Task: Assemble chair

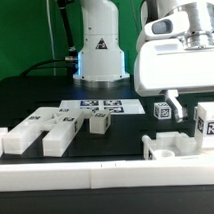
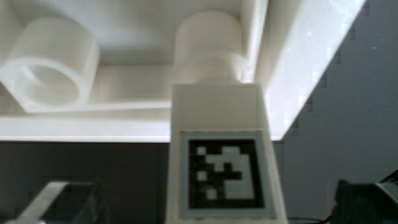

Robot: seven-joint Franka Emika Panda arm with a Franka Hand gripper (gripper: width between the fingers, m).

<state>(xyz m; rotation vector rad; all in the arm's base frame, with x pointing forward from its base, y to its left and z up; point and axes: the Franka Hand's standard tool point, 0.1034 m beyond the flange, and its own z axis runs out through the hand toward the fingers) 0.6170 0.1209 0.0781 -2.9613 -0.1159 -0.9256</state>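
The chair is in loose white tagged parts. In the wrist view a white bar (image 2: 221,140) with a square tag stands between my fingers, its round peg end against a larger white part (image 2: 71,70) that has a round socket. My gripper (image 2: 210,206) is open, with a dark gap on each side of the bar. In the exterior view my gripper (image 1: 188,106) hangs at the right over a tagged part (image 1: 209,122) and a low white part (image 1: 174,145). A small cube (image 1: 162,110) lies just beside one finger (image 1: 173,101).
Other chair parts lie at the exterior view's left: two long blocks (image 1: 32,134) (image 1: 59,135) and a small block (image 1: 98,122). The marker board (image 1: 100,105) lies behind them, before the robot base (image 1: 100,55). A long white border rail (image 1: 97,176) runs along the front.
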